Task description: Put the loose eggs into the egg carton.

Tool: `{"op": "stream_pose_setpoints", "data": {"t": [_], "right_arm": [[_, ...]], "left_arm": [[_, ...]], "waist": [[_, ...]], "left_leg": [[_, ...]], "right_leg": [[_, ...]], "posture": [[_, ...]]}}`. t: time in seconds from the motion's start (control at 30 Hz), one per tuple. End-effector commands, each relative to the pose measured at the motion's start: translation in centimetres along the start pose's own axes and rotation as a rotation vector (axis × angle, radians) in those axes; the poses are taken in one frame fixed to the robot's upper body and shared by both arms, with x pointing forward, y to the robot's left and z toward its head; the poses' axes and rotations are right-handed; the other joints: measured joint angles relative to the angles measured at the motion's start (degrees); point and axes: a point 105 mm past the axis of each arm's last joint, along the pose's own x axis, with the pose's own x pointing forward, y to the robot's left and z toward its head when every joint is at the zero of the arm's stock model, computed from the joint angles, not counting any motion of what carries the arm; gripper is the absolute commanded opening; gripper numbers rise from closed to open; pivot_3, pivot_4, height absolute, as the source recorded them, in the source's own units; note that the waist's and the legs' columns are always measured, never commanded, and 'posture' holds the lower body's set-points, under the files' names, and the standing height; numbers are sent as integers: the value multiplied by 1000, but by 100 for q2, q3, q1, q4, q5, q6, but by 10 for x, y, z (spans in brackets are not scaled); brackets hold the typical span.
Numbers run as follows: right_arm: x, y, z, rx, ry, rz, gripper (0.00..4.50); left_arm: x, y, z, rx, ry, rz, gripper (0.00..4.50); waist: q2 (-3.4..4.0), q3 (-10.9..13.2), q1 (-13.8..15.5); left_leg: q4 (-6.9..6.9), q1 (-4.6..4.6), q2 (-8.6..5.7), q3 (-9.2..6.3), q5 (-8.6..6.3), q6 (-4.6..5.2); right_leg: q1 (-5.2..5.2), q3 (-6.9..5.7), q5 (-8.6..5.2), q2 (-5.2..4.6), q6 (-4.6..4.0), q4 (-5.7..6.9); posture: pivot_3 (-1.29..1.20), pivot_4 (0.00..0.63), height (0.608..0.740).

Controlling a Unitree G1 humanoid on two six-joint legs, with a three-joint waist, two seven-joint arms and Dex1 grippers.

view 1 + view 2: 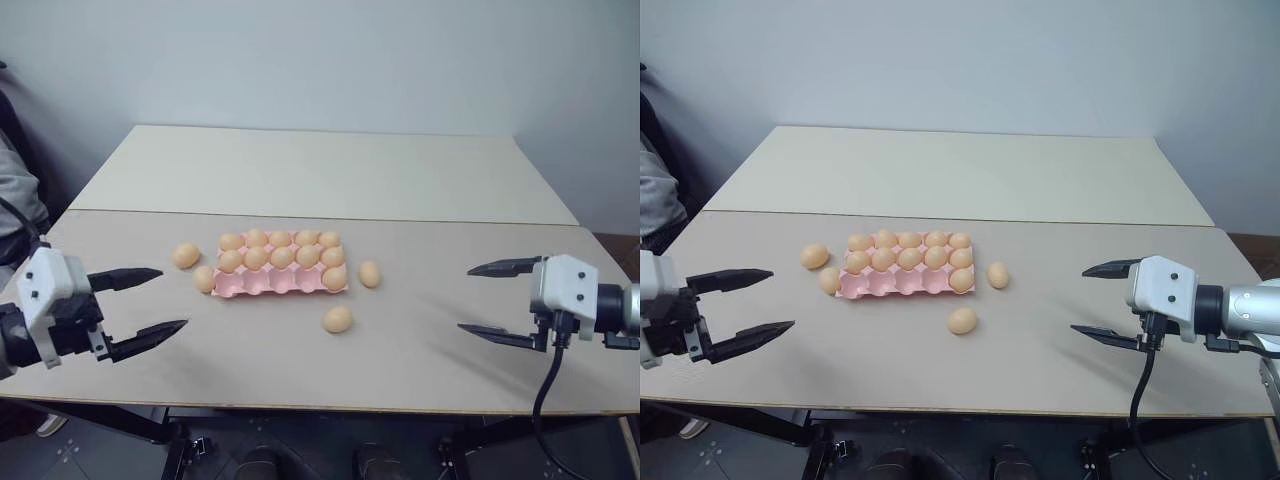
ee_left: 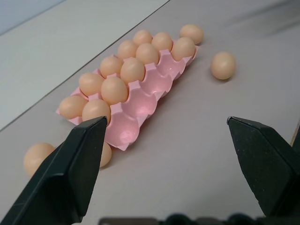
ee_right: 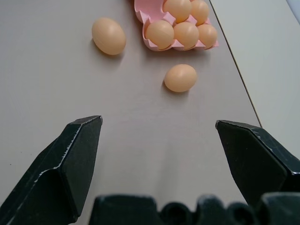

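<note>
Both end effectors, left (image 1: 148,311) and right (image 1: 497,302), hang released at frame edges; four loose eggs (image 1: 338,319) surround the central egg carton (image 1: 282,283).

Pink egg carton (image 1: 281,279); pale orange-tan loose eggs (image 1: 338,319).

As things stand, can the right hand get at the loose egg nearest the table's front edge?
Probably yes: the right hand is open, and only bare table lies between it and that egg, which sits apart from the egg carton.
</note>
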Motion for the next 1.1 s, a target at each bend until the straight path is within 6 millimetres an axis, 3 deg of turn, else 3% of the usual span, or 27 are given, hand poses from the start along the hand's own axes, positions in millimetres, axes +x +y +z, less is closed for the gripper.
{"op": "stream_pose_setpoints", "data": {"t": [0.03,0.23,0.57,0.63,0.87,1.1], "right_arm": [[-4,-4,7,-43,-3,-17,4500],[-4,-4,7,-43,-1,-18,4500],[8,-4,7,-31,10,-57,4500],[15,-2,9,-7,-3,-70,4500],[57,35,36,70,-152,14,4500],[105,42,46,99,-183,20,4500]], "left_arm": [[-3,3,16,28,-50,29,4448],[-2,5,18,30,-63,40,4448],[10,-2,2,119,3,2,4448],[11,-7,-4,99,10,-37,4448],[20,-8,-2,139,1,-121,4448],[26,-9,4,157,-6,-158,4448]], "waist": [[0,0,1],[0,0,2],[0,0,6],[0,0,-4],[0,0,6],[0,0,-21]], "left_leg": [[0,0,0,0,0,0],[0,0,0,0,0,0],[-1,0,-1,0,0,0],[-2,0,0,0,0,0],[-3,0,0,-1,0,0],[-3,-2,2,-1,0,0]], "right_leg": [[0,0,0,0,0,0],[0,0,0,0,0,0],[0,0,0,0,0,-1],[0,0,0,0,-1,-2],[-1,0,0,1,-1,-1],[-6,0,0,4,-1,1]], "posture": [[0,150,740],[0,150,740],[0,150,740],[0,150,740],[0,150,740],[0,150,740]]}}
